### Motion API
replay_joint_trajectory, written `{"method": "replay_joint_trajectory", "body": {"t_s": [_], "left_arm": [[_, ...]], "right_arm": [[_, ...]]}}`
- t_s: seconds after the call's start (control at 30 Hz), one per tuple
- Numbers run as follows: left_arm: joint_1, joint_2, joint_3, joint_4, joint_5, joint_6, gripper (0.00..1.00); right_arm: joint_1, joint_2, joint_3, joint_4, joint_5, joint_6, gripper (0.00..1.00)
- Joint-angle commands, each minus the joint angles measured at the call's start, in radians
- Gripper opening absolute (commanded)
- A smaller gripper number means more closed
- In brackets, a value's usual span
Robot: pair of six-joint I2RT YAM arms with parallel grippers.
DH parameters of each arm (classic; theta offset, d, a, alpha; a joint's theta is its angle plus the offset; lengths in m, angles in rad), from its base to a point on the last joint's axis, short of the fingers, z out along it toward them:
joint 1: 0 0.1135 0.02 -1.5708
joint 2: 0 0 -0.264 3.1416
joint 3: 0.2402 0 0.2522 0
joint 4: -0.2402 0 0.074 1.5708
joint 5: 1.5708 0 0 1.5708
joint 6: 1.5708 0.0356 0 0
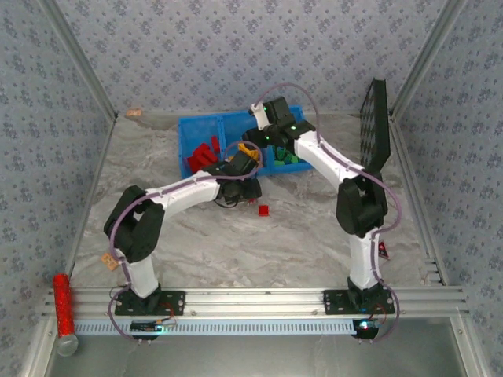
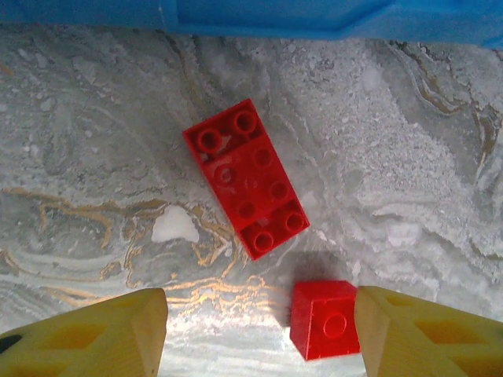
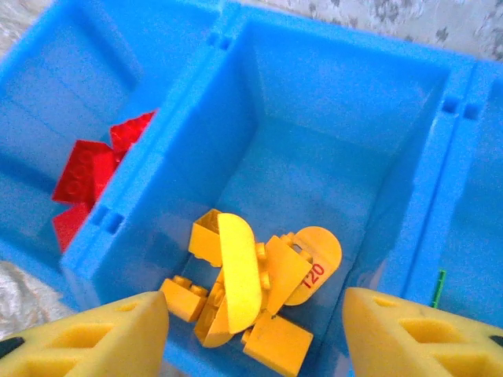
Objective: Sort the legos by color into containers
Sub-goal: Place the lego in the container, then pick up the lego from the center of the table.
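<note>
Centring wide-open left gripper [image 2: 259, 334] over small square red plastic brick [image 2: 325, 319], sparing the long red plastic brick [image 2: 246, 178]; right gripper [image 3: 255, 334] likewise wide, empty

marbled grey table [image 1: 299, 243] with blue containers [image 1: 196, 129], long red lego [image 2: 245, 188] and small red lego [image 2: 324, 318] nearby

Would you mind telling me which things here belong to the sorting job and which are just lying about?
Part of the job: long red lego, small red lego, binned red legos, yellow legos, green legos, blue containers.

Just lying about: black perforated panel, red tube, tan block.
</note>
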Motion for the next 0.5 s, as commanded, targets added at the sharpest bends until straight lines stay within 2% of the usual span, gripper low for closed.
{"method": "replay_joint_trajectory", "body": {"t_s": [0.0,0.47], "left_arm": [[-0.004,0.048,0.058,0.007,-0.027,-0.02,0.65],[0.013,0.208,0.168,-0.098,-0.05,-0.026,0.66]], "right_arm": [[-0.006,-0.085,-0.051,0.008,-0.024,0.014,0.63],[-0.076,-0.355,-0.377,0.031,-0.01,0.056,0.66]]}}
